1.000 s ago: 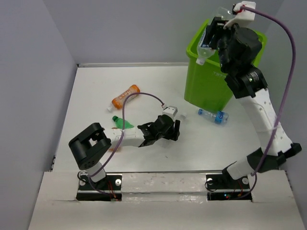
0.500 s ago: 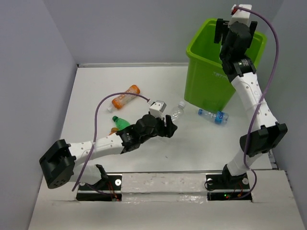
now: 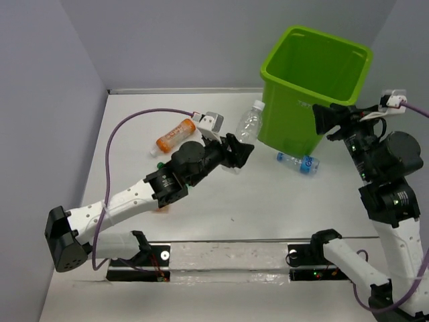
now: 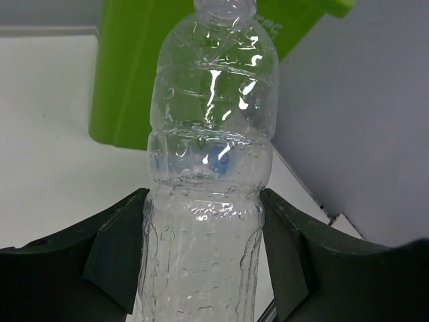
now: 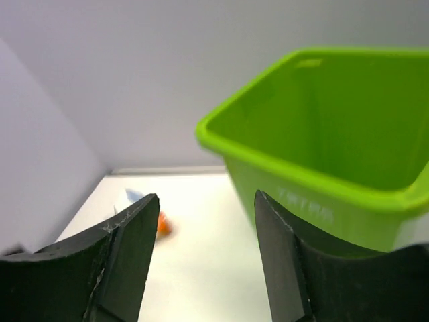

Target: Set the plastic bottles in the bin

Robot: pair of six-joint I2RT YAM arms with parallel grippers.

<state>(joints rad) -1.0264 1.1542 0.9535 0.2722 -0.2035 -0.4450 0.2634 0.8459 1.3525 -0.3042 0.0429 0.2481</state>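
Well, my left hand [image 3: 236, 153] is clamped on a clear bottle [image 3: 248, 125], held up just left of the bin [image 3: 288, 114].

The bottle is see-through crinkled plastic, ringed with ridges and waisted in the middle. My two dark fingers [image 4: 117, 258] press its lower body from either side, and its neck points to the far side. The bin is bright lime green, tall, with a square rim and walls that taper downward. It has faint raised lettering on its side and stands at the far right of the table [image 3: 134, 127]. What lies inside it I cannot tell. My right hand [image 3: 326, 121] hangs by the bin's near right corner, fingers apart around nothing. A second clear bottle with a blue label [image 3: 298, 162] lies on the table just near of the bin. An orange bottle [image 3: 175, 134] lies well to the left.
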